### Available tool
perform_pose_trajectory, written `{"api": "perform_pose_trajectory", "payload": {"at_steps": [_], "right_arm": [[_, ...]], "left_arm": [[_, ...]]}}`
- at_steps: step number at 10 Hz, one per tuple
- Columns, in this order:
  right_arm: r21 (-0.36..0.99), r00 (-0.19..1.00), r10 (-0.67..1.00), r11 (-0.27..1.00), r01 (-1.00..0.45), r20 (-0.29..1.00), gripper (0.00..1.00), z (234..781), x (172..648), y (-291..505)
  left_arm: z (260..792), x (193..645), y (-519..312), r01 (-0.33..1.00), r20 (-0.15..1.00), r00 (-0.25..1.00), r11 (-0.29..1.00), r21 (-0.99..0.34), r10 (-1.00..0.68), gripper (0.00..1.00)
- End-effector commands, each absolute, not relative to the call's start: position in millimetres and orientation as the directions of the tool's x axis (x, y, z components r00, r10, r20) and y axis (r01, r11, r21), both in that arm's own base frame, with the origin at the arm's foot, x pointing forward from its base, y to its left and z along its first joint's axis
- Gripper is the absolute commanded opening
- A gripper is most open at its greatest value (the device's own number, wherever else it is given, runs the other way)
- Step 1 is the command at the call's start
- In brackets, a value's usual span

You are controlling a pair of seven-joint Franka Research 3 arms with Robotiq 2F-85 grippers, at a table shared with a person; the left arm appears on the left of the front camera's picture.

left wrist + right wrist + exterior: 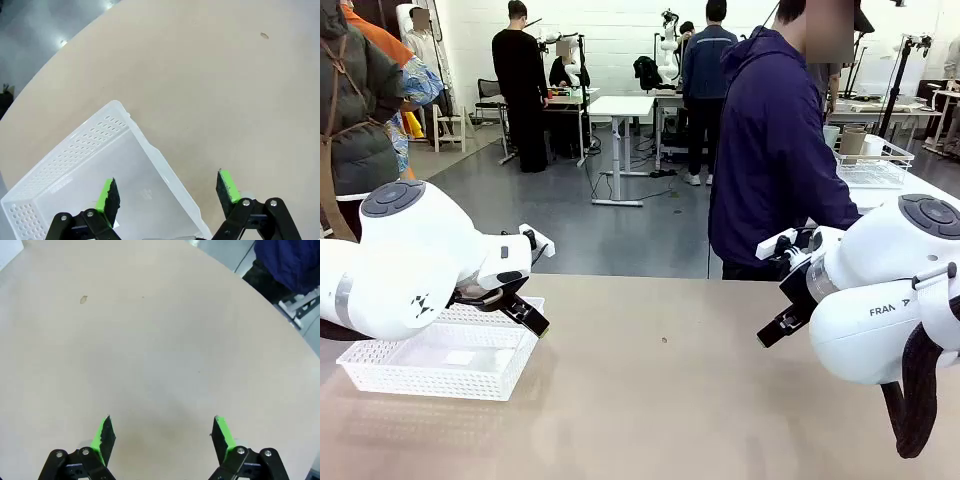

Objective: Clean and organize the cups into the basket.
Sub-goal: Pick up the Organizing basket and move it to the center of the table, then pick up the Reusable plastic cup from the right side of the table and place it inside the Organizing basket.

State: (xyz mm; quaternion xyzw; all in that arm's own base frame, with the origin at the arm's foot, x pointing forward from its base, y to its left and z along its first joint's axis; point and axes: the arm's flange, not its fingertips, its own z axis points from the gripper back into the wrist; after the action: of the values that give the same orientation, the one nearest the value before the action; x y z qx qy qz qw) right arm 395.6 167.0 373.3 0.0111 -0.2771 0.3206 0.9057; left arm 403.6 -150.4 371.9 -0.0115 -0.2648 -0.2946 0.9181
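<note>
The shallow white plastic basket with perforated sides [382, 372] lies on the tan table [660, 410] in the lower left of the front view, under the left arm. In the left wrist view, the left gripper [167, 187] hangs over the basket's near corner with its jaws wide apart and holds nothing. One green pad [105, 196] is above the basket floor and the other is above bare table. In the right wrist view, the right gripper [162, 432] is spread open above plain tabletop, gripping nothing. A person in a dark navy hooded jacket [770, 150] stands at the far edge, upper right of centre.
</note>
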Motion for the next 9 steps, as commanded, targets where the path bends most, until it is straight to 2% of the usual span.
{"api": "perform_pose_trajectory", "payload": {"at_steps": [1,9], "right_arm": [[-0.158,0.641,0.575,0.794,-0.587,0.509,1.0,373.3,395.6,167.0],[-0.158,0.641,0.575,0.794,-0.587,0.509,1.0,373.3,395.6,167.0]], "left_arm": [[371.9,403.5,-150.4,0.547,0.493,0.686,0.826,0.135,-0.535,1.0],[371.9,403.5,-150.4,0.547,0.493,0.686,0.826,0.135,-0.535,1.0]]}}
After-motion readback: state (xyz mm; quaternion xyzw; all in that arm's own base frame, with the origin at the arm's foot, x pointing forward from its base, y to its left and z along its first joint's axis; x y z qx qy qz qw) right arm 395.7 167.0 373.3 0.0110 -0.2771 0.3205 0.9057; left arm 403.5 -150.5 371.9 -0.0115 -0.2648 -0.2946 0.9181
